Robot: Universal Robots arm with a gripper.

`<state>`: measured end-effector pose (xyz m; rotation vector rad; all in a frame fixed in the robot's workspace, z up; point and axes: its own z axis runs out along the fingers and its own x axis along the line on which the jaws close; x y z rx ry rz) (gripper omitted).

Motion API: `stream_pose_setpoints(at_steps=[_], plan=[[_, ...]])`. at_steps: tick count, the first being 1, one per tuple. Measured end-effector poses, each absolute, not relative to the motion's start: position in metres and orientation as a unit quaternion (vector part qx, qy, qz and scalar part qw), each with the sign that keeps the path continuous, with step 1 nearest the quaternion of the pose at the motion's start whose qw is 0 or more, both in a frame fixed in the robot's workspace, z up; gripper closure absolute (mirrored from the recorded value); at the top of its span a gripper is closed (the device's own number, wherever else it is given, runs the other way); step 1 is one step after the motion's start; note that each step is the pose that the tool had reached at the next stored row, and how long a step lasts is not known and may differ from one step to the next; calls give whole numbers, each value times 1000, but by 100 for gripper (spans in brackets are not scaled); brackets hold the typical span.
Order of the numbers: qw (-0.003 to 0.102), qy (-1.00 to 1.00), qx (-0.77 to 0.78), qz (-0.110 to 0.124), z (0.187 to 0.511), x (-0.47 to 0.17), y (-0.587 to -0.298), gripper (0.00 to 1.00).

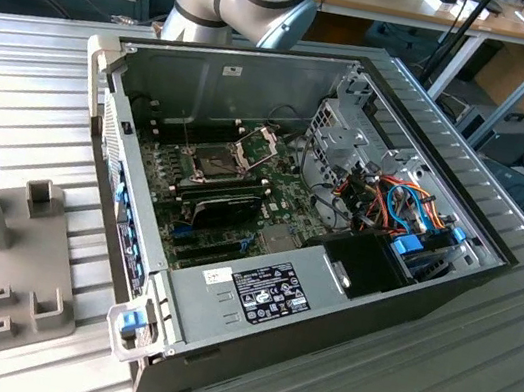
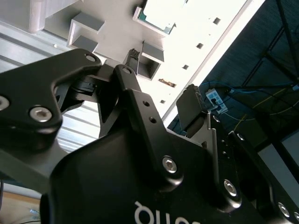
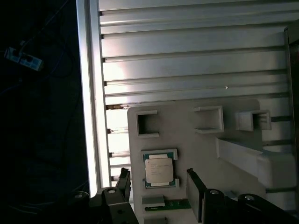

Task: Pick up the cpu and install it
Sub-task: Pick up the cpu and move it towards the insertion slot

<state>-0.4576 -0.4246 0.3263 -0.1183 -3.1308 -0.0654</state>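
One cpu (image 3: 159, 169) in first wrist view

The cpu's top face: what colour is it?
The cpu is silver-grey, clearest in the first wrist view.

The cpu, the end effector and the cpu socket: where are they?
cpu (image 3: 159, 170), first wrist view, middle of its metal top.
end effector (image 2: 161, 72), second wrist view, midway between its fingertips.
cpu socket (image 1: 215, 160), exterior view, middle of the open socket.

The cpu (image 3: 159, 169) in a recess of the holder plate (image 3: 187, 121) on the table (image 3: 187, 46), beneath the fingers (image 3: 195, 191)
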Motion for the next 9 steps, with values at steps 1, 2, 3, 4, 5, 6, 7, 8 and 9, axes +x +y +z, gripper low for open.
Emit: stream_pose_setpoints(at_steps=[1, 2, 3, 4, 5, 6, 7, 8, 9], plan=[[4, -999, -38, -21, 326, -458, -425, 40], [4, -999, -38, -21, 325, -458, -425, 40], [4, -999, -38, -21, 323, -458, -425, 40], [4, -999, -38, -21, 322, -458, -425, 40], [4, -999, -38, -21, 320, -458, -425, 40], [4, -999, -38, -21, 319, -458, -425, 40], [4, -999, -38, -21, 316, -458, -425, 40], [4, -999, -38, -21, 315, -458, -425, 40], [4, -999, -38, -21, 315, -458, -425, 40]])
